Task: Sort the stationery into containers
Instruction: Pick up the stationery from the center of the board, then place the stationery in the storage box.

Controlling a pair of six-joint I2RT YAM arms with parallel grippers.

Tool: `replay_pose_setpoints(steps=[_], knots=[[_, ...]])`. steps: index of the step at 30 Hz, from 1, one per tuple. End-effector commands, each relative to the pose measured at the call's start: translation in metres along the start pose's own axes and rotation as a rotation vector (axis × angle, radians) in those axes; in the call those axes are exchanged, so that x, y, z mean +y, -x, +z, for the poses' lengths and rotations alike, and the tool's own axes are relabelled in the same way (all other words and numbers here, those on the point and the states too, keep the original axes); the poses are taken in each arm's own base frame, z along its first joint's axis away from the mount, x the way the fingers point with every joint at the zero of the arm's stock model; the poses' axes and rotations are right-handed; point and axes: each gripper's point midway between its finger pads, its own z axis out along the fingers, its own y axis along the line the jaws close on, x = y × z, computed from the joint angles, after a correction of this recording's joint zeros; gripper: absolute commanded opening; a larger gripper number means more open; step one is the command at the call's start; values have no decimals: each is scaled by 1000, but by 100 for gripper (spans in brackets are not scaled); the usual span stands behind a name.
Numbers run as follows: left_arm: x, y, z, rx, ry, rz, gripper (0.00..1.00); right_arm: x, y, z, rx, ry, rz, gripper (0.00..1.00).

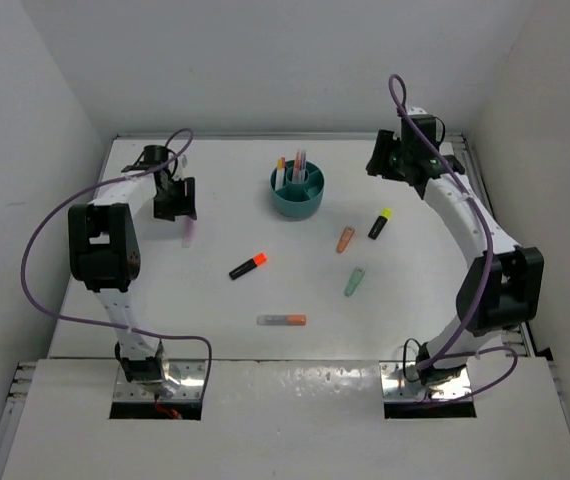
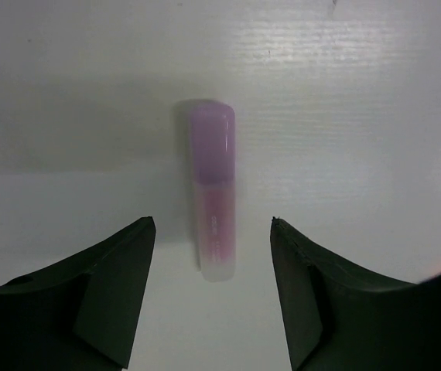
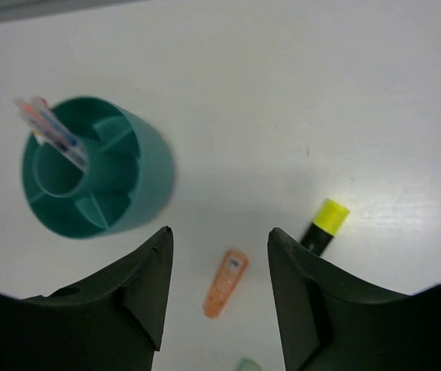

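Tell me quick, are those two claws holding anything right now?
Left gripper: open, holding nothing, near the pink marker.
Right gripper: open, holding nothing.

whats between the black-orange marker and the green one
Nothing: in the top view the table between the black-orange marker and the green marker is bare. The pen lies nearer the arms, off that line.

Top external: fixed, high behind arm bases (image 1: 158, 368), looking down on whole table (image 1: 215, 345). Left wrist: faces straight down, very near pink marker (image 2: 213, 193) (top view shows it too). Right wrist: higher, shares teal cup (image 3: 147, 182) with top view.
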Motion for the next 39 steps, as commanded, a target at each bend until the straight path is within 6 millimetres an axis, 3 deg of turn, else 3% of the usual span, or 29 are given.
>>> replay_pose_setpoints(steps=[1, 7, 13, 16, 17, 21, 23, 24, 27, 28, 29, 30, 32, 36, 38, 39], knots=[[-1, 21, 2, -30, 22, -28, 67, -17, -5, -20, 8, -11, 2, 51], [5, 20, 34, 36, 51, -17, 62, -37, -12, -32, 8, -43, 35, 51], [5, 22, 48, 70, 65, 7, 56, -49, -17, -35, 18, -67, 57, 50], [1, 21, 52, 76, 47, 15, 45, -52, -18, -35, 20, -72, 60, 49], [1, 19, 54, 82, 43, 22, 31, -49, -19, -35, 27, -53, 63, 49], [-24, 20, 46, 79, -90, 42, 6, -48, -20, -35, 32, -44, 63, 48], [-38, 40, 26, -17, -164, 67, 0, -48, -19, -34, 32, -45, 64, 48], [-56, 60, -5, -116, -247, 90, 0, -47, -20, -34, 34, -42, 63, 48], [-87, 99, -55, -410, -380, 108, 0, -48, -21, -33, 36, -42, 63, 48], [-99, 138, -110, -660, -404, 146, 0, -48, -21, -33, 37, -39, 61, 48], [-100, 133, -114, -706, -423, 79, 0, -49, -22, -33, 37, -42, 61, 48], [-122, 138, -142, -782, -472, 88, 0, -48, -23, -32, 41, -41, 62, 48], [-150, 148, -167, -852, -560, 67, 0, -48, -23, -31, 41, -38, 60, 48], [-210, 148, -187, -865, -668, 61, 0, -47, -21, -29, 42, -37, 61, 48], [-220, 147, -187, -901, -642, 25, 0, -48, -19, -28, 35, -38, 64, 48], [-240, 144, -197, -940, -681, 32, 0, -48, -19, -27, 35, -38, 66, 48]])
